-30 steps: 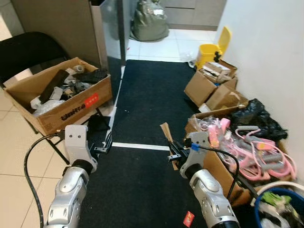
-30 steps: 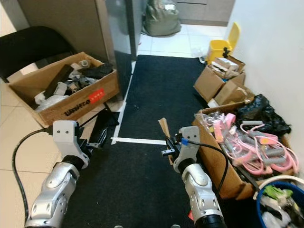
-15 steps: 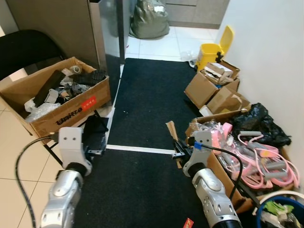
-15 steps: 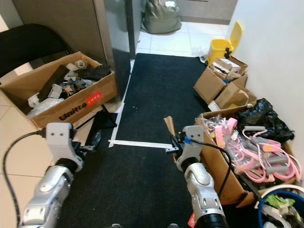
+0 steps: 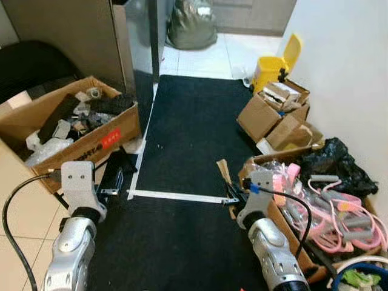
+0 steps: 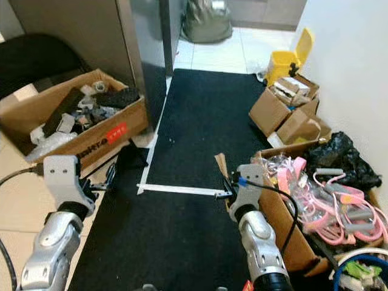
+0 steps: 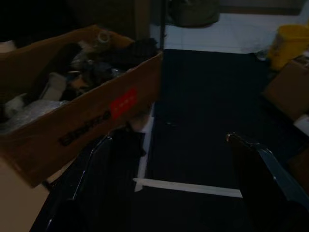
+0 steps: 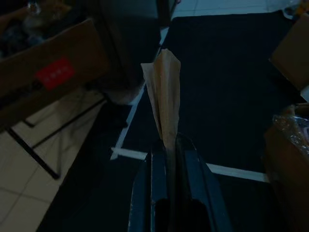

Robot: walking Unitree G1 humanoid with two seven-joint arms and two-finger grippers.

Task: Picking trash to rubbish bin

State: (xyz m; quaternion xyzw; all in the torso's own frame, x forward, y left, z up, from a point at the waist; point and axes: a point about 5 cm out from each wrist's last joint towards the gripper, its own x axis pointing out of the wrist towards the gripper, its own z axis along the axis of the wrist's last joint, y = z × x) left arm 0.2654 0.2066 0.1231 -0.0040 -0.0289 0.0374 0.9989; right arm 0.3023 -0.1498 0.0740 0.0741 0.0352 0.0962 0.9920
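Holding brown paper scrap (image 8: 164, 92) pinched at base between closed fingers of right gripper (image 8: 169, 145), scrap pointing 12 o'clock. I judge it light, limp, tear-prone; grip low. Yellow bin (image 5: 274, 62) at 1 o'clock, well apart. Left gripper (image 5: 115, 182) idle, fingers parted, empty.

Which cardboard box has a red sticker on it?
The big cardboard box on the robot's left, full of dark junk, has the red sticker. The boxes by the wall have none.

A mat (image 5: 194, 133) runs toward 12 o'clock. A box of parts (image 5: 73, 130) sits at 10 o'clock, small boxes (image 5: 273, 118) at 2, a bin (image 5: 276, 60) behind them.
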